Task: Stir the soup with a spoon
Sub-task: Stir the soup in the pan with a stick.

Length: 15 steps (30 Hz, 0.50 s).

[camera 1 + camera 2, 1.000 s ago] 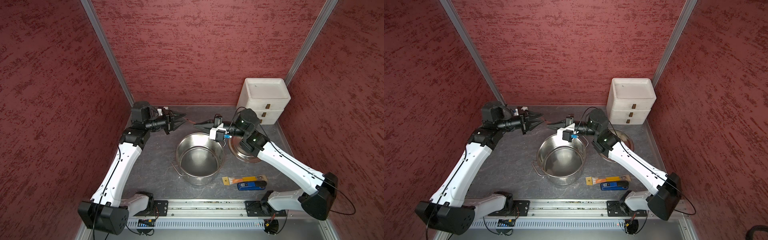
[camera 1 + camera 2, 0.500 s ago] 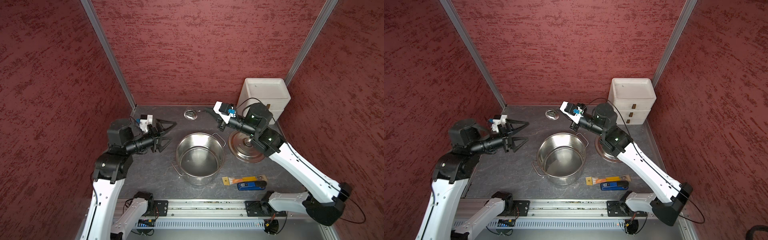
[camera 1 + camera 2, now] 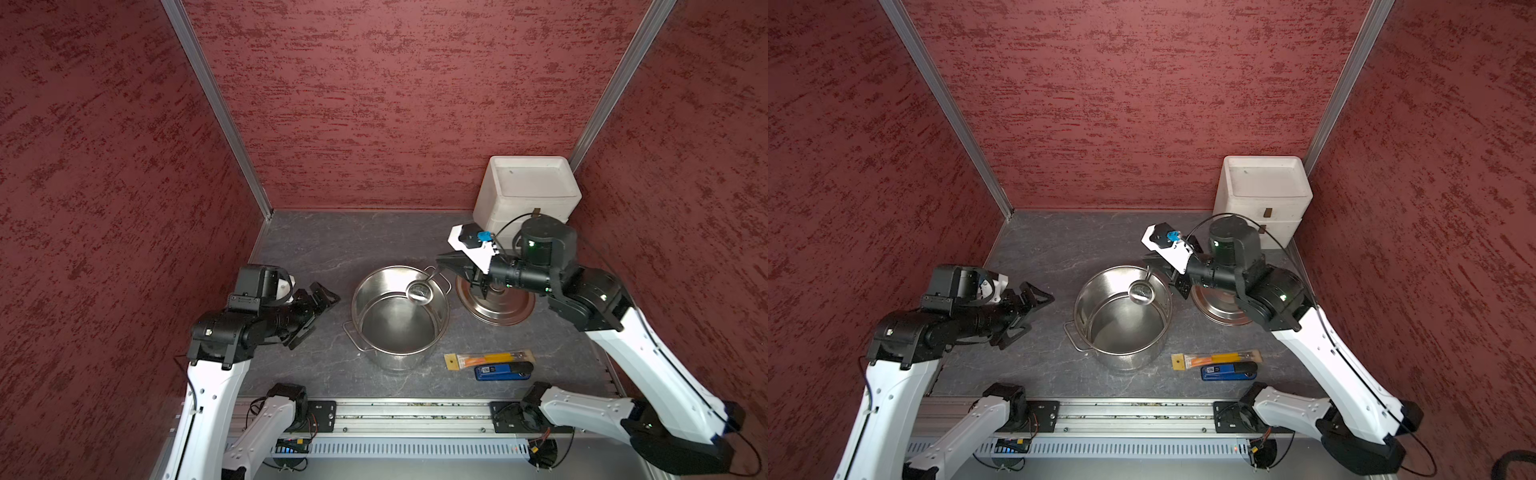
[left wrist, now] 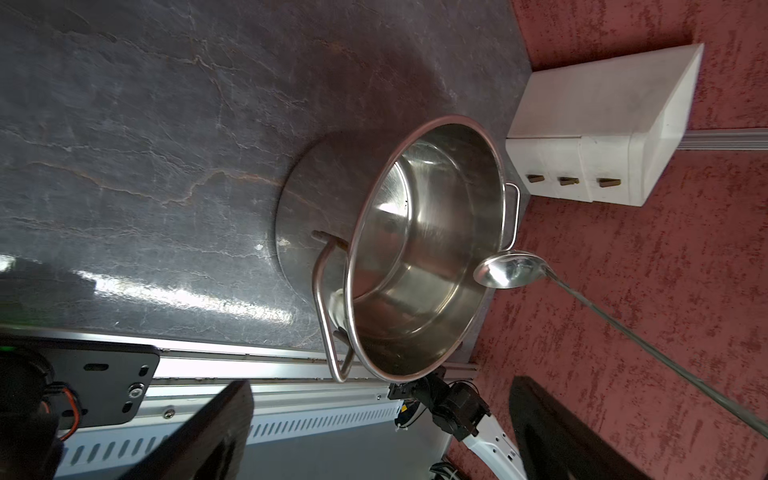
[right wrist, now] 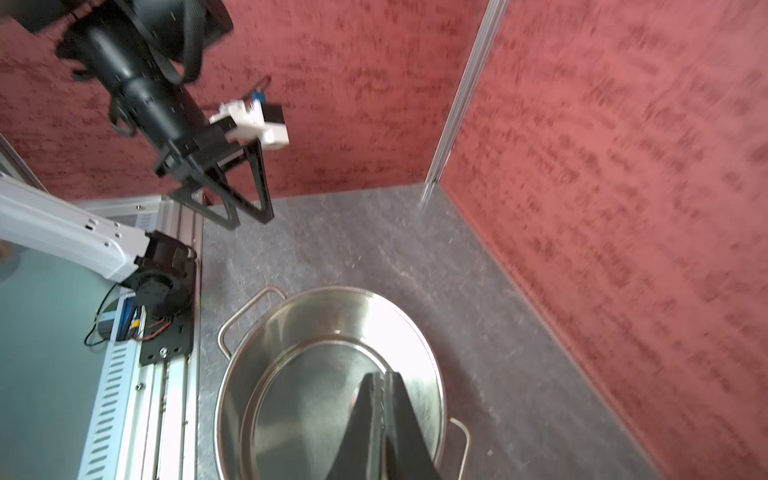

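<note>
- Spoon (image 3: 419, 292) travel is bounded first by the bench (image 3: 332, 241), which is closed in by red walls (image 3: 374, 104) on three sides. Wide bare room is left behind the pot and on its left.
- A white drawer unit (image 3: 528, 187) is set in the far right corner, so any backward swing on that side is judged cramped.
- At the bench's middle the pot (image 3: 399, 359) is stood uncovered, its mouth left free for stirring. Nothing is in it.
- Its lid (image 3: 505, 311) is laid on the bench just beside it, out of the mouth.
- Well apart from the pot, the left claw (image 3: 322, 313) is held spread wide and empty, so the rim is left unobstructed.
- By the right claw (image 3: 442, 262), pinched tight on the thin handle, the spoon is hung over the mouth, near the rim by a side handle (image 4: 513, 216). It seems not yet lowered inside.
- Near the front rail (image 3: 395, 409), a packaged orange tool (image 3: 488, 358) and a blue gadget (image 3: 503, 370) are laid clear of the stirring path.
</note>
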{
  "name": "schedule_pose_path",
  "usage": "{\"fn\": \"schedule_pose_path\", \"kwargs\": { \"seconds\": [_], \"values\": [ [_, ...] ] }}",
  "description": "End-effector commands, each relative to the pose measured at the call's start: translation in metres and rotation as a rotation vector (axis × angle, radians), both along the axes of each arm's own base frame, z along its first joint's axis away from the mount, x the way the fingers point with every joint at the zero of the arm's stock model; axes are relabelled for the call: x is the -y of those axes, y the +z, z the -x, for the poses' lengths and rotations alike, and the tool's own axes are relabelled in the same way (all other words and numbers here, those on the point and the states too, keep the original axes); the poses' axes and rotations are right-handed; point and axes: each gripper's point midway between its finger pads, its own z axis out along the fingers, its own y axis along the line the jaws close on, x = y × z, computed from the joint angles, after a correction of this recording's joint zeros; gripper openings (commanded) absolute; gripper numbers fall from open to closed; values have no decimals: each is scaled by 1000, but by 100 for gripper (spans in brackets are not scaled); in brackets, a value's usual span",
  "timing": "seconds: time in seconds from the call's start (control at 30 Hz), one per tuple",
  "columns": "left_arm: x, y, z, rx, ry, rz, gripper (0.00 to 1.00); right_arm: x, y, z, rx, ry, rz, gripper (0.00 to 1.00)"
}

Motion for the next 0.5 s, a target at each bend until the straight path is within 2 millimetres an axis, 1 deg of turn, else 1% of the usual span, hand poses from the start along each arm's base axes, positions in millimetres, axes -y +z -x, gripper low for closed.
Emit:
{"fn": "schedule_pose_path", "kwargs": {
  "seconds": [0.0, 0.07, 0.1, 0.13, 0.2, 0.3, 0.4, 0.47],
  "values": [
    [-7, -4, -6, 47, -66, -100, 100, -11, -37, -20, -60, -90, 60, 0],
    [-9, -1, -10, 65, -86, -128, 100, -18, -54, -28, -79, -114, 101, 0],
    [-11, 0, -10, 76, -88, -141, 100, -23, -64, -29, -85, -111, 121, 0],
    [-12, 1, -11, 87, -87, -150, 100, -28, -75, -29, -92, -103, 141, 0],
    [-14, 1, -12, 105, -84, -160, 100, -36, -89, -25, -95, -84, 170, 0],
    [-14, 2, -10, 130, -84, -165, 100, -50, -105, -7, -100, -11, 221, 0],
    [-18, 0, -8, 137, -80, -186, 100, -71, -109, 16, -105, 93, 217, 0],
    [-21, 0, -6, 141, -77, -205, 100, -88, -111, 27, -91, 153, 212, 0]
  ]
}}
